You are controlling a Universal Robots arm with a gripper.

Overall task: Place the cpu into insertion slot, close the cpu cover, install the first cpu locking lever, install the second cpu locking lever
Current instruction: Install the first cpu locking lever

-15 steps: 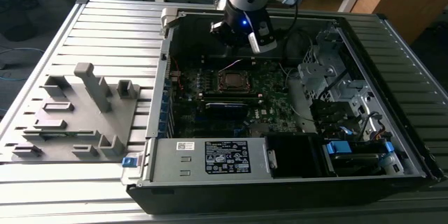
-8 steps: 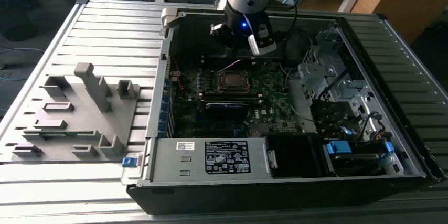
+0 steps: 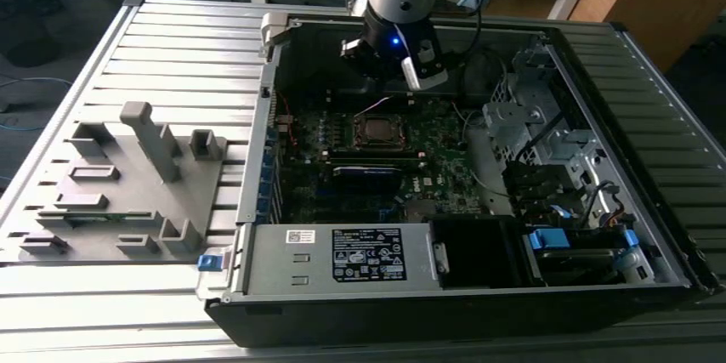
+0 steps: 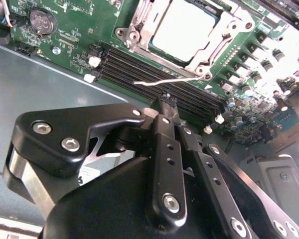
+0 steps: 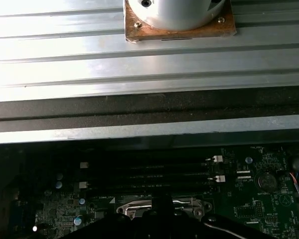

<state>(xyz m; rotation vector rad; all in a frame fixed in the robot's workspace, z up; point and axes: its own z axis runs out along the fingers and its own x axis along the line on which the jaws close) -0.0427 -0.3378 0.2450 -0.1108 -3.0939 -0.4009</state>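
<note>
in the second wrist view the tool (image 4: 167, 101) sat at frame centre, fingers pinched together, apparently on nothing. the cpu (image 4: 187, 30) lay flat at upper centre, framed by the cpu cover (image 4: 139, 22). between them a thin locking lever (image 4: 164, 81) ran left-right, free end pointing left, just above the fingertips.

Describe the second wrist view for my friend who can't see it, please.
The black gripper, jaws together, points at the long dark memory slots of a green motherboard. Beyond its tip, the silver cpu sits framed by the metal cpu cover, and a thin metal lever lies between them.
</note>
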